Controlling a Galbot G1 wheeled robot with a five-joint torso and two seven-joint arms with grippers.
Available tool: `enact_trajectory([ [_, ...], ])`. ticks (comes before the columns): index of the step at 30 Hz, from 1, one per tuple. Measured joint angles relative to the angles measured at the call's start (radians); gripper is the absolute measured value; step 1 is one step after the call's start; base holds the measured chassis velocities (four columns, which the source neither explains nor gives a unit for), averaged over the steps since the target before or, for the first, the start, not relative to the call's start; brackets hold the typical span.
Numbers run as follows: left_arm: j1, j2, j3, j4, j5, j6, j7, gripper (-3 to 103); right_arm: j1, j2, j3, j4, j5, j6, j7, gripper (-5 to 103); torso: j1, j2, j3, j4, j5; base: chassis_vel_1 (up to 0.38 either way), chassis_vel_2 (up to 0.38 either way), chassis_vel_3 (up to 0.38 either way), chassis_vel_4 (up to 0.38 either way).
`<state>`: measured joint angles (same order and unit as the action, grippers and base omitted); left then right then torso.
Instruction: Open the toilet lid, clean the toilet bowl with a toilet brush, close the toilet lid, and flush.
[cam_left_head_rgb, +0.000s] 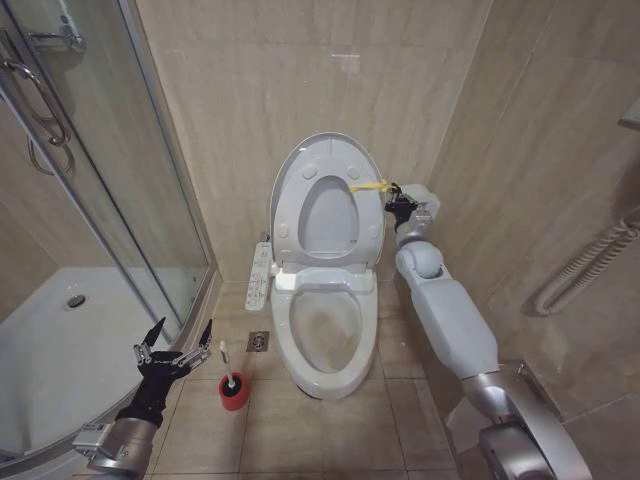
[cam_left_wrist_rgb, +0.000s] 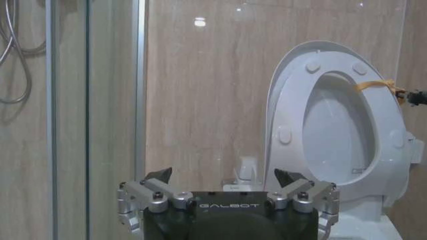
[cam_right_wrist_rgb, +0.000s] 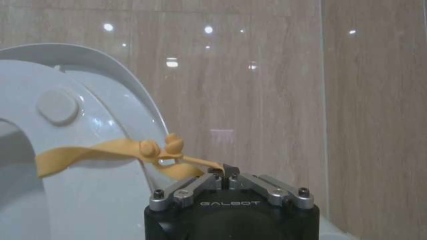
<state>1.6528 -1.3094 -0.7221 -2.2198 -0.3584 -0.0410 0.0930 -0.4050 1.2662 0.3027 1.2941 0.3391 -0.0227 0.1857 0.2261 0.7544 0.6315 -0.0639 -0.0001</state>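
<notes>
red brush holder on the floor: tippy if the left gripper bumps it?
Probably. The red brush holder looks small and narrow-based, likely light. The toilet brush stands in it, raising its centre. Smooth floor tiles may let it slide. Left gripper hovers open nearby.

Hidden and cut off
Brush (cam_left_head_rgb: 223, 350) head sunk out of sight in red holder (cam_left_head_rgb: 233, 392); lid (cam_left_head_rgb: 325, 150) mostly masked by raised seat (cam_left_head_rgb: 327, 215); shower tray (cam_left_head_rgb: 60, 350) cropped at head view's left edge.

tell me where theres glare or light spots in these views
Right wrist view: small bright ceiling-light spots on the glossy wall tiles above the right gripper. Left wrist view: one larger spot and a few tiny ones on the tiles, soft sheen on the toilet lid. Head view: evenly lit, faint sheen on the shower glass.
</notes>
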Motion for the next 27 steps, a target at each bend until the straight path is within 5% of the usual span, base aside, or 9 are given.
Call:
enact_trajectory([
  [10, 0.000, 0.000, 0.000, 0.000, 0.000, 0.000, 0.000, 100, -0.040, -0.018, 0.000, 0.038, 0.001, -0.004, -0.016, 1, 0.000, 0.000, 0.000, -0.0003, 0.0001, 0.000, 0.000, 0.000, 0.000],
  [11, 0.000, 0.000, 0.000, 0.000, 0.000, 0.000, 0.000, 100, -0.040, -0.019, 0.000, 0.039, 0.002, -0.005, -0.016, 15, 0.000, 0.000, 0.000, -0.0004, 0.0001, 0.000, 0.000, 0.000, 0.000],
  [18, 0.000, 0.000, 0.000, 0.000, 0.000, 0.000, 0.000, 100, -0.038, -0.020, -0.001, 0.044, 0.005, -0.013, -0.016, 15, 0.000, 0.000, 0.000, -0.0002, 0.0001, 0.000, 0.000, 0.000, 0.000],
  [19, 0.000, 0.000, 0.000, 0.000, 0.000, 0.000, 0.000, 100, -0.037, -0.021, -0.001, 0.045, 0.005, -0.014, -0.016, 42, 0.000, 0.000, 0.000, -0.0003, 0.0001, 0.000, 0.000, 0.000, 0.000],
  [26, 0.000, 0.000, 0.000, 0.000, 0.000, 0.000, 0.000, 100, -0.048, -0.038, 0.001, 0.061, 0.005, -0.016, -0.016, 42, 0.000, 0.000, 0.000, -0.0004, 0.0001, 0.000, 0.000, 0.000, 0.000],
  [27, 0.000, 0.000, 0.000, 0.000, 0.000, 0.000, 0.000, 100, -0.052, -0.040, 0.001, 0.064, 0.005, -0.015, -0.016, 70, 0.000, 0.000, 0.000, -0.0006, 0.0001, 0.000, 0.000, 0.000, 0.000],
])
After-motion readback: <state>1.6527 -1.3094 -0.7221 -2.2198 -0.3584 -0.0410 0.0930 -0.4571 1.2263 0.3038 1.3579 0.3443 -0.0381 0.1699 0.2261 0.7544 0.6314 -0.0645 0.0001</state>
